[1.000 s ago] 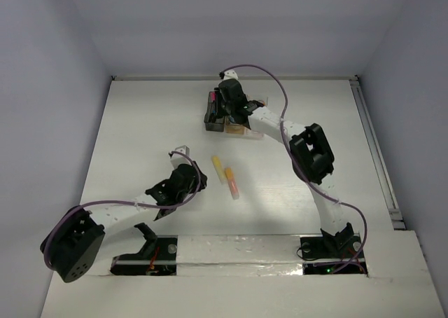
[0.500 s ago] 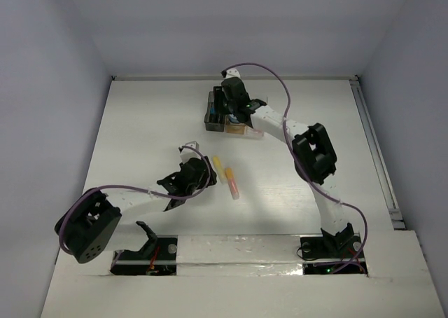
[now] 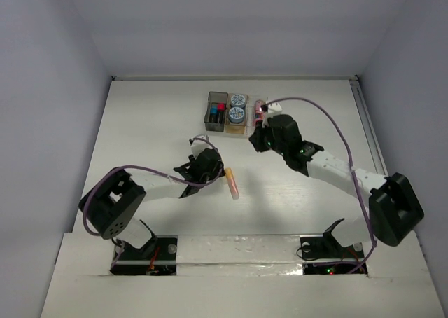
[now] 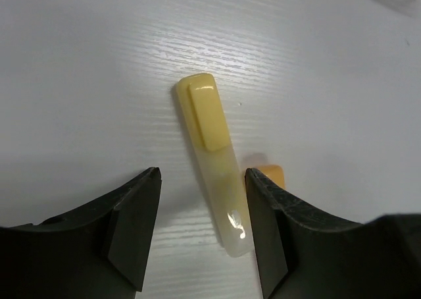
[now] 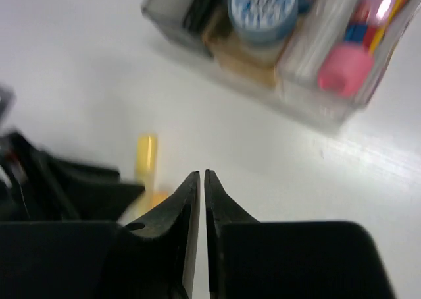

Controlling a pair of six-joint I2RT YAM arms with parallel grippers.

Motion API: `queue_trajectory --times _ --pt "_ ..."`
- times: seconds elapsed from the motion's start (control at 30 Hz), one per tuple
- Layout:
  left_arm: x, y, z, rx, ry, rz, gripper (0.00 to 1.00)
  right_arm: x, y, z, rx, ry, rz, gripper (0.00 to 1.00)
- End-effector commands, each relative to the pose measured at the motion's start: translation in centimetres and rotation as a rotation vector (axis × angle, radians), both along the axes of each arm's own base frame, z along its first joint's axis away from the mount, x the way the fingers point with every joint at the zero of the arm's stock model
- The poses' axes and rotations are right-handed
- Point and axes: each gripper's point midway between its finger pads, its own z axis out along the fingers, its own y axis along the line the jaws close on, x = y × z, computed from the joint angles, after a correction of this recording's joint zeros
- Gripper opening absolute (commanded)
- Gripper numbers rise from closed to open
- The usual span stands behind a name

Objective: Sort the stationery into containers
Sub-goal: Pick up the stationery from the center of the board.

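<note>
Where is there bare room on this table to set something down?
Bare table lies left of the bins up to the left edge, and right of them toward the rail. The middle is crowded: the left gripper straddles the yellow highlighter beside the orange highlighter, and the right gripper hangs just before the bins.

Plain white wood-grain table [image 3: 154, 122]. A yellow highlighter [image 4: 212, 161] lies flat mid-table with an orange highlighter [image 3: 232, 183] right beside it. The three joined bins [image 3: 216, 97] sit toward the far edge.
</note>
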Motion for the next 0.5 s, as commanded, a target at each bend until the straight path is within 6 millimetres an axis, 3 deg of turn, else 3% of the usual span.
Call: queue_trajectory --times 0.0,0.1,0.13,0.2,0.47 --pt "1.5 -1.0 0.7 0.006 -0.024 0.036 0.51 -4.3 0.0 -3.1 0.041 0.087 0.105 0.15" --pt "1.8 -1.0 -0.4 0.035 -0.007 0.047 0.5 -7.2 -0.6 -4.9 0.073 0.154 0.146 0.35" --pt "1.9 -1.1 -0.8 0.039 0.0 0.047 0.48 -7.7 -0.5 -5.1 0.086 0.166 0.158 0.49" --pt "1.9 -1.0 -1.4 0.059 0.016 0.047 0.46 -9.3 -0.5 -6.2 0.108 0.212 0.19 0.57" --pt "2.0 0.8 -2.3 0.158 0.023 0.097 0.28 -11.5 -0.1 -8.3 0.141 0.279 0.241 0.59"
